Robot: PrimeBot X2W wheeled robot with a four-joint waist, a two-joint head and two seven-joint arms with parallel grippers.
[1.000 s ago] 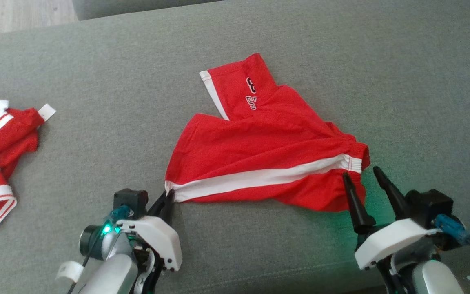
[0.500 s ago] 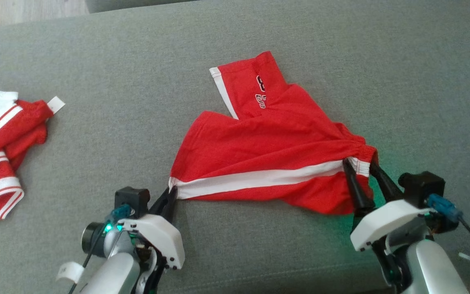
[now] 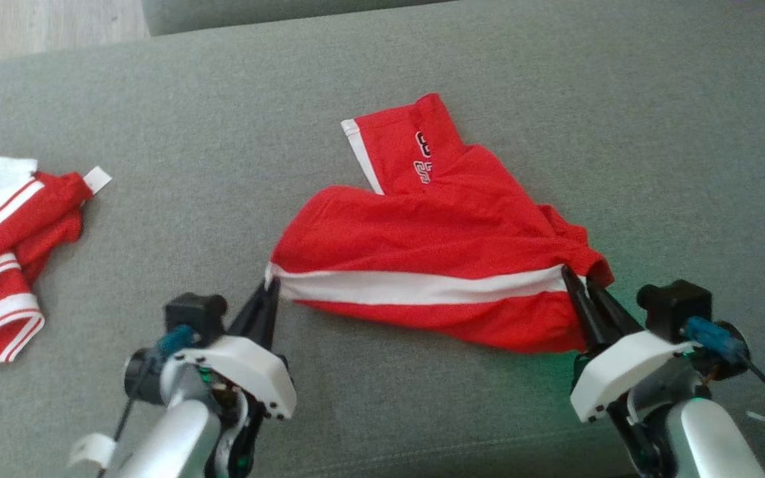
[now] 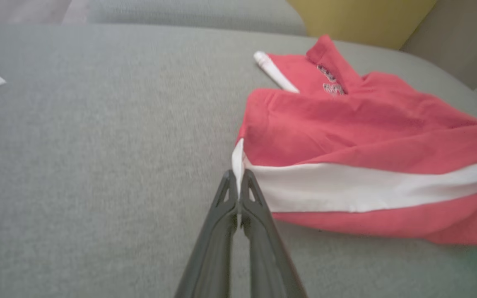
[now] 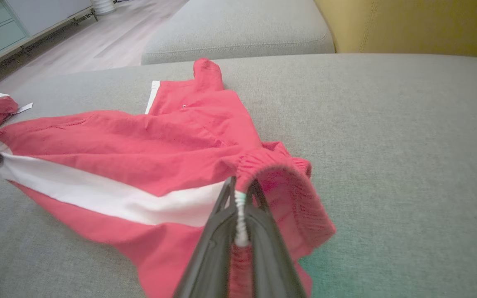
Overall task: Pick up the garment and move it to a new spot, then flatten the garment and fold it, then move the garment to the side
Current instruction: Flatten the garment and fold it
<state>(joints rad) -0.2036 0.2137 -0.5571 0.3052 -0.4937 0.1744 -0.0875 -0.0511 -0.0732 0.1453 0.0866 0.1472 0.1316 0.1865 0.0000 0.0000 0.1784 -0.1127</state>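
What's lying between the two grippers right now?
The shorts: in the head view their white stripe runs from the left gripper to the right gripper, each shut on one end.

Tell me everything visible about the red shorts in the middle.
Red shorts of thin fabric, with a white side stripe, a gathered elastic waistband and dark lettering on one leg. They lie crumpled on the grey cushion, stripe stretched between the left hand, shut on the hem corner, and the right hand, shut on the waistband.
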